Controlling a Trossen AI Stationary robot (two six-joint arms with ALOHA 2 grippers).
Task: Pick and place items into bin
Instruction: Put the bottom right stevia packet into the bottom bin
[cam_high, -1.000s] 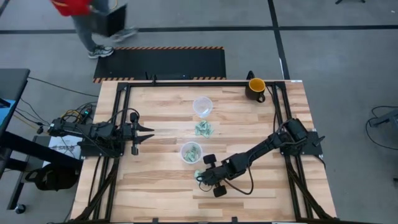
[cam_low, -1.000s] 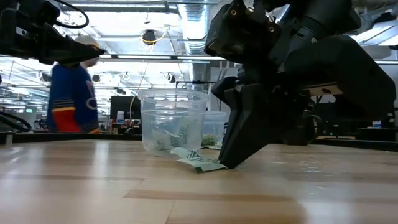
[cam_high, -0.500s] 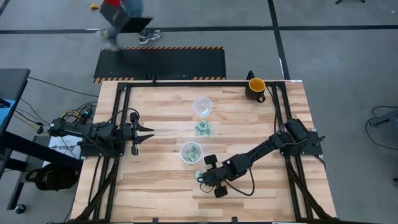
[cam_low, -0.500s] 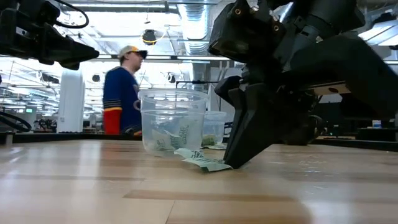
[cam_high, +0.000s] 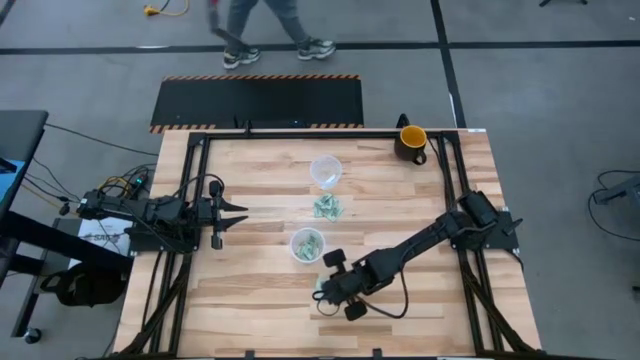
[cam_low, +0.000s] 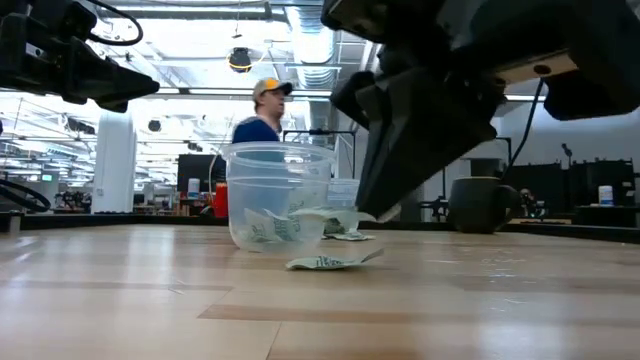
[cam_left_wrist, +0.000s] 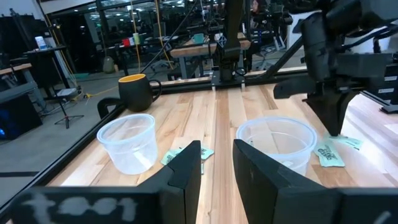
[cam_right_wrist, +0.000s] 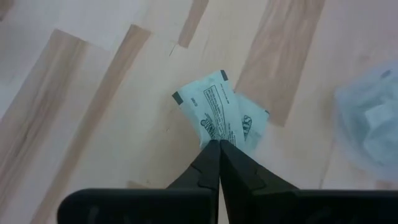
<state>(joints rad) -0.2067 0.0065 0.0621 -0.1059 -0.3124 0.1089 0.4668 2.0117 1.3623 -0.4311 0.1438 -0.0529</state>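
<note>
The items are small pale green packets. Several sit in a clear cup (cam_high: 307, 243) (cam_low: 278, 195), and a loose pile (cam_high: 327, 207) lies on the wood between it and an empty clear cup (cam_high: 325, 170). My right gripper (cam_high: 324, 287) (cam_low: 372, 212) hovers just near of the filled cup, shut on one packet (cam_right_wrist: 211, 112). A second packet (cam_low: 325, 262) lies flat on the table below it. My left gripper (cam_high: 236, 212) (cam_left_wrist: 216, 165) waits open at the table's left side, well above the wood. My right gripper pinches one pale green packet by its edge (cam_right_wrist: 216, 135) between the two fingertips, coming from above and slanting down. The packet (cam_low: 338, 214) is lifted clear of the table and sticks out from the fingertips toward the filled cup.
A yellow-and-dark mug (cam_high: 411, 141) stands at the far right corner of the table. Black frame rails (cam_high: 448, 180) run along the left, far and right edges. A person (cam_low: 262, 120) walks in the room behind the table. Bare wood lies toward the near edge.
My right gripper, staying shut, has risen off the table and carried one packet up with it to about mid-height of the cup. The other packet has stayed on the wood. A person has walked across the room behind.
</note>
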